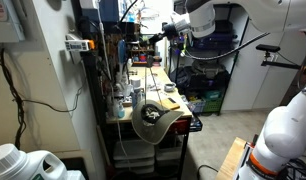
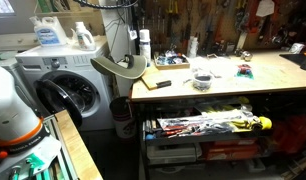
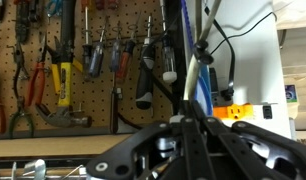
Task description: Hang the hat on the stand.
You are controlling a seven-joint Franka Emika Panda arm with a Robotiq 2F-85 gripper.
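Hat (image 2: pixel 124 68): olive-tan brim, darker inside. Counter (image 2: pixel 228 88): pale wood top. Washing machine (image 2: pixel 53 60): white body, dark door glass. Robot arm (image 1: pixel 208 13): white. Claw (image 3: pixel 188 128): black. Pegboard (image 3: pixel 93 100): tan, with a regular grid of small holes. Pliers (image 3: pixel 37 85): red-orange handles. Tool (image 3: pixel 61 82) next to them: yellow grip. Unit (image 3: pixel 248 50) beside the pegboard: white, with an orange strip low on its face.

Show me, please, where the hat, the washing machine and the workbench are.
hat (image 2: pixel 116 67): an exterior view, on its brim.
washing machine (image 2: pixel 61 98): an exterior view, on its round door.
workbench (image 2: pixel 233 86): an exterior view, on its bare top.
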